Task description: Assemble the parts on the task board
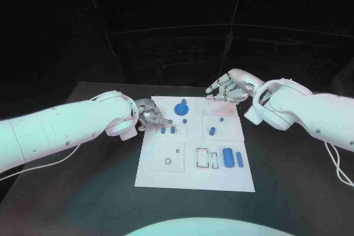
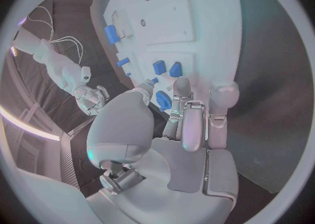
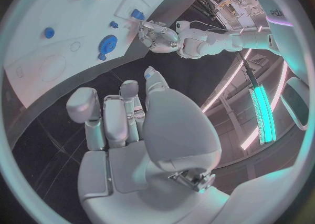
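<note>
Task board (image 1: 193,180): white plate, centre of black table (image 1: 88,195).

Parts: blue disc (image 1: 180,109) at the board's 11 o'clock; two small pegs (image 1: 168,129) below it; a peg (image 1: 212,130) right of centre; two cylinders (image 1: 232,157) at 4 o'clock.

Left hand (image 1: 150,116): at the board's 10 o'clock edge, fingers curled beside the small pegs; grasp cannot be told.

Right hand (image 1: 228,88): above the board's 1 o'clock corner, fingers curled, nothing held.

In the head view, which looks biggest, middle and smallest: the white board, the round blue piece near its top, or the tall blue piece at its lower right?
1. Task board
2. Round blue piece and tall blue piece: too alike to rank.
</note>
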`<move>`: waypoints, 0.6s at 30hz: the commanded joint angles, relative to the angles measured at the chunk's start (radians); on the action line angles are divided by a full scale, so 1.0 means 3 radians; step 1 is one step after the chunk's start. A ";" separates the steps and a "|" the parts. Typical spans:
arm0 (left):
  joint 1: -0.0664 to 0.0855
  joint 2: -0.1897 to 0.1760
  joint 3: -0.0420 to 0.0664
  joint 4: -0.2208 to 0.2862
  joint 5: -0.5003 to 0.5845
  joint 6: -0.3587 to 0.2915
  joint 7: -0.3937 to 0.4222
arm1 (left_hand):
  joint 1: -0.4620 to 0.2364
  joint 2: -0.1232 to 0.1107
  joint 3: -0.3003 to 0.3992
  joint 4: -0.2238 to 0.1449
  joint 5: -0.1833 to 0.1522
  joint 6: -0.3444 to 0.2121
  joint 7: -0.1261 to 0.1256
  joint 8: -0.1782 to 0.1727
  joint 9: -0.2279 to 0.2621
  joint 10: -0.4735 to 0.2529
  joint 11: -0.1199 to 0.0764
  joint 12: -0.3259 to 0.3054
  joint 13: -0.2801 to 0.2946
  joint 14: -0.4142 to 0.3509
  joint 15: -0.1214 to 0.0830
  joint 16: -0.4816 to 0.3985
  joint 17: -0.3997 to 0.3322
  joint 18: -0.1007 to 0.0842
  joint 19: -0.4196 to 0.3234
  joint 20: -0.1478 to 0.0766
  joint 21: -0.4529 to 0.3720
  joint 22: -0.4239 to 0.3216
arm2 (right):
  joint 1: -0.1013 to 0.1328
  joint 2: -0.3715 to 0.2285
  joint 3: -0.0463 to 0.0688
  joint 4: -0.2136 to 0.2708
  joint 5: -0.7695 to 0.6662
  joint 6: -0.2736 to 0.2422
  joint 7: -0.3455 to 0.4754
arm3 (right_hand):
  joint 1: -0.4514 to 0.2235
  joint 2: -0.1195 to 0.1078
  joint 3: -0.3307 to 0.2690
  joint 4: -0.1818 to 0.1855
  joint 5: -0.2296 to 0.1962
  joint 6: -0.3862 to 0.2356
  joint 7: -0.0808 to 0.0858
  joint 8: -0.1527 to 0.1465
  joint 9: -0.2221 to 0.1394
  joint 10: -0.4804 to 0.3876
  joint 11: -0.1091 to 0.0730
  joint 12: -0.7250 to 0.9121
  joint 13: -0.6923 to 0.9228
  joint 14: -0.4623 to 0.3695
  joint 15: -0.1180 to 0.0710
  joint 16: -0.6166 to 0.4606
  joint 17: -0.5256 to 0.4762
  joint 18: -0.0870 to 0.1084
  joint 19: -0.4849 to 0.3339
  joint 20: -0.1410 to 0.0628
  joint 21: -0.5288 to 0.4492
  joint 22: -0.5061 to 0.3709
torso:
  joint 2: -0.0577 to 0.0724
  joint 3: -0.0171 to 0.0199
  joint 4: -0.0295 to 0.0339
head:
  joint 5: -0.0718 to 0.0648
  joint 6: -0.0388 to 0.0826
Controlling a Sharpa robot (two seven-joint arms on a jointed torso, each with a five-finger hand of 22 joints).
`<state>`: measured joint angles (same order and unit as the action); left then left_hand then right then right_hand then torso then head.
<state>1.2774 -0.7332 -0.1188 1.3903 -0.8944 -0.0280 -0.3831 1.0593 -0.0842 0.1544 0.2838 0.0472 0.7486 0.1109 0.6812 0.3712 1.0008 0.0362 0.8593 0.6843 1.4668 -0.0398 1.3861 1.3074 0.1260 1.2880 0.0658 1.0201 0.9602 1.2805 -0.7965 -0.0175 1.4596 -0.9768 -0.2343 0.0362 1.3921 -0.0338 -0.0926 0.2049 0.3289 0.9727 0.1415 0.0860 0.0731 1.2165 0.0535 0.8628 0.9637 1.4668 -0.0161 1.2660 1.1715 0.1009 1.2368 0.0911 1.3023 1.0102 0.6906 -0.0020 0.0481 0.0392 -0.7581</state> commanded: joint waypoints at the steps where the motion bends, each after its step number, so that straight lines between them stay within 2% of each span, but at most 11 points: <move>1: 0.0003 -0.0009 0.0003 0.0001 0.0470 -0.0321 0.0739 | 0.0097 0.0017 -0.0075 -0.0009 0.0011 -0.0139 0.0063 -0.0035 -0.0031 -0.0136 0.0055 -0.0025 -0.0038 -0.0005 0.0059 -0.0287 -0.0032 0.0098 -0.0175 0.0044 -0.0380 -0.0376 | 0.0006 0.0006 0.0002 0.0000 -0.0004 0.0007 0.0032 | -0.0005 0.0038 -0.0021 0.0006 0.0019 -0.0017 0.0009 0.0018 -0.0001 -0.0020 0.0008 -0.0015 -0.0003 0.0056 -0.0008 -0.0020 -0.0003 0.0044 -0.0028 0.0004 -0.0023 -0.0003 | 0.0002 -0.0001 -0.0001 | -0.0008 0.0007; 2: 0.0003 -0.0010 0.0003 0.0000 0.0488 -0.0343 0.0807 | 0.0150 0.0032 -0.0098 -0.0019 0.0017 -0.0161 0.0079 -0.0029 -0.0039 -0.0183 0.0071 -0.0033 -0.0056 -0.0071 0.0077 -0.0438 -0.0171 0.0136 -0.0268 0.0060 -0.0579 -0.0569 | 0.0006 0.0006 0.0002 -0.0001 -0.0004 0.0007 0.0032 | -0.0005 0.0038 -0.0021 0.0006 0.0019 -0.0017 0.0009 0.0018 -0.0001 -0.0020 0.0008 -0.0015 -0.0003 0.0056 -0.0008 -0.0020 -0.0003 0.0044 -0.0028 0.0004 -0.0023 -0.0003 | 0.0002 0.0000 -0.0001 | -0.0009 0.0010; 3: 0.0004 -0.0010 0.0003 0.0001 0.0506 -0.0369 0.0885 | 0.0260 0.0051 -0.0117 -0.0058 0.0019 -0.0190 0.0105 -0.0019 -0.0050 -0.0280 0.0095 -0.0075 -0.0101 -0.0202 0.0102 -0.0710 -0.0412 0.0178 -0.0406 0.0086 -0.0855 -0.0822 | 0.0006 0.0007 0.0002 -0.0001 -0.0004 0.0007 0.0032 | -0.0005 0.0038 -0.0021 0.0006 0.0019 -0.0017 0.0009 0.0018 -0.0001 -0.0020 0.0008 -0.0015 -0.0003 0.0056 -0.0008 -0.0020 -0.0003 0.0044 -0.0028 0.0004 -0.0023 -0.0003 | 0.0002 0.0000 -0.0001 | -0.0014 0.0015; 4: 0.0004 -0.0007 0.0003 0.0000 0.0517 -0.0395 0.0955 | 0.0345 0.0068 -0.0123 -0.0092 0.0009 -0.0205 0.0124 -0.0010 -0.0059 -0.0357 0.0106 -0.0119 -0.0142 -0.0332 0.0122 -0.0975 -0.0648 0.0188 -0.0470 0.0104 -0.0980 -0.0922 | 0.0006 0.0007 0.0002 -0.0002 -0.0004 0.0007 0.0032 | -0.0005 0.0038 -0.0021 0.0006 0.0019 -0.0017 0.0009 0.0018 -0.0001 -0.0020 0.0008 -0.0015 -0.0003 0.0056 -0.0008 -0.0020 -0.0003 0.0044 -0.0028 0.0004 -0.0023 -0.0003 | 0.0002 0.0001 -0.0003 | -0.0016 0.0017; 6: 0.0004 0.0006 0.0003 -0.0002 0.0485 -0.0434 0.1074 | 0.0543 0.0104 -0.0087 -0.0194 0.0007 -0.0238 0.0137 -0.0005 -0.0076 -0.0428 0.0135 -0.0168 -0.0205 -0.0489 0.0135 -0.1311 -0.0946 0.0187 -0.0510 0.0130 -0.1090 -0.1000 | 0.0006 0.0008 0.0002 -0.0003 -0.0004 0.0007 0.0031 | -0.0005 0.0038 -0.0021 0.0006 0.0019 -0.0017 0.0009 0.0018 -0.0001 -0.0020 0.0008 -0.0015 -0.0003 0.0056 -0.0008 -0.0020 -0.0003 0.0044 -0.0028 0.0004 -0.0023 -0.0003 | 0.0002 0.0001 -0.0003 | -0.0020 0.0021; 10: 0.0005 0.0063 0.0003 -0.0022 0.0101 -0.0475 0.1235 | 0.1039 0.0164 0.0136 -0.0489 0.0016 -0.0296 0.0158 -0.0050 -0.0135 -0.0532 0.0149 -0.0310 -0.0343 -0.0605 0.0145 -0.1560 -0.1164 0.0192 -0.0524 0.0139 -0.1201 -0.1086 | 0.0006 0.0011 0.0002 -0.0005 -0.0004 0.0003 0.0030 | -0.0006 0.0039 -0.0022 0.0007 0.0020 -0.0018 0.0009 0.0018 -0.0002 -0.0021 0.0008 -0.0014 -0.0002 0.0056 -0.0008 -0.0021 -0.0003 0.0043 -0.0027 0.0004 -0.0023 -0.0003 | 0.0004 0.0000 -0.0001 | -0.0034 0.0029; 12: 0.0005 0.0104 0.0003 -0.0044 -0.0097 -0.0447 0.1303 | 0.1188 0.0150 0.0247 -0.0580 0.0011 -0.0293 0.0191 -0.0128 -0.0210 -0.0613 0.0188 -0.0466 -0.0481 -0.0738 0.0171 -0.1775 -0.1350 0.0183 -0.0554 0.0157 -0.1273 -0.1137 | 0.0006 0.0015 0.0002 -0.0007 -0.0004 0.0002 0.0030 | -0.0010 0.0041 -0.0026 0.0012 0.0021 -0.0021 0.0010 0.0017 -0.0002 -0.0021 0.0009 -0.0012 -0.0001 0.0056 -0.0007 -0.0021 -0.0002 0.0043 -0.0027 0.0005 -0.0025 -0.0004 | 0.0003 0.0001 -0.0004 | -0.0038 0.0033; 14: 0.0006 0.0160 0.0002 -0.0080 -0.0284 -0.0406 0.1374 | 0.1282 0.0112 0.0369 -0.0649 0.0024 -0.0250 0.0230 -0.0261 -0.0334 -0.0706 0.0252 -0.0704 -0.0705 -0.0946 0.0209 -0.2046 -0.1596 0.0178 -0.0617 0.0188 -0.1359 -0.1193 | 0.0006 0.0019 0.0002 -0.0009 -0.0004 0.0002 0.0030 | -0.0010 0.0041 -0.0026 0.0012 0.0021 -0.0021 0.0010 0.0017 -0.0002 -0.0021 0.0009 -0.0012 -0.0001 0.0056 -0.0007 -0.0021 -0.0002 0.0043 -0.0027 0.0005 -0.0025 -0.0004 | 0.0004 0.0001 -0.0005 | -0.0039 0.0035; 16: 0.0006 0.0234 0.0002 -0.0136 -0.0517 -0.0385 0.1447 | 0.1323 0.0039 0.0449 -0.0725 0.0022 -0.0164 0.0228 -0.0405 -0.0470 -0.0672 0.0261 -0.0869 -0.0916 -0.0974 0.0223 -0.2051 -0.1648 0.0184 -0.0617 0.0205 -0.1383 -0.1216 | 0.0006 0.0025 0.0002 -0.0011 -0.0004 0.0001 0.0030 | -0.0010 0.0041 -0.0026 0.0012 0.0021 -0.0021 0.0010 0.0017 -0.0002 -0.0021 0.0009 -0.0012 -0.0001 0.0056 -0.0007 -0.0021 -0.0002 0.0043 -0.0027 0.0005 -0.0025 -0.0004 | 0.0004 -0.0001 -0.0002 | -0.0052 0.0041; 18: 0.0007 0.0277 0.0003 -0.0171 -0.0652 -0.0389 0.1480 | 0.1334 0.0009 0.0463 -0.0755 0.0008 -0.0143 0.0219 -0.0458 -0.0513 -0.0660 0.0253 -0.0908 -0.0972 -0.0961 0.0226 -0.2033 -0.1656 0.0189 -0.0603 0.0202 -0.1375 -0.1214 | 0.0006 0.0028 0.0002 -0.0012 -0.0004 0.0000 0.0030 | -0.0009 0.0042 -0.0026 0.0012 0.0022 -0.0021 0.0010 0.0017 -0.0002 -0.0020 0.0009 -0.0009 0.0001 0.0056 -0.0007 -0.0020 0.0000 0.0044 -0.0028 0.0005 -0.0026 -0.0005 | 0.0005 0.0000 -0.0004 | -0.0054 0.0050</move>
<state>1.2779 -0.6552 -0.1187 1.3465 -0.9489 -0.1356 -0.0205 1.4607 -0.0740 0.2894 0.0616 0.0502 0.7006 0.1769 0.5513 0.2236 0.7966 0.1091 0.5936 0.4017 1.1807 0.0272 0.7742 0.8128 0.1710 1.1032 0.1257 0.6080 0.5964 1.2805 -0.7894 -0.0175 1.4553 -0.9768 -0.2344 0.0367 1.3881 -0.0298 -0.0963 0.2086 0.3289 0.9727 0.1415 0.0860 0.0732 1.2165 0.0535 0.8628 0.9638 1.4668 -0.0161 1.2661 1.1716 0.1010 1.2368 0.0911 1.2989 1.0103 0.6916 -0.0019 0.0472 0.0244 -0.7455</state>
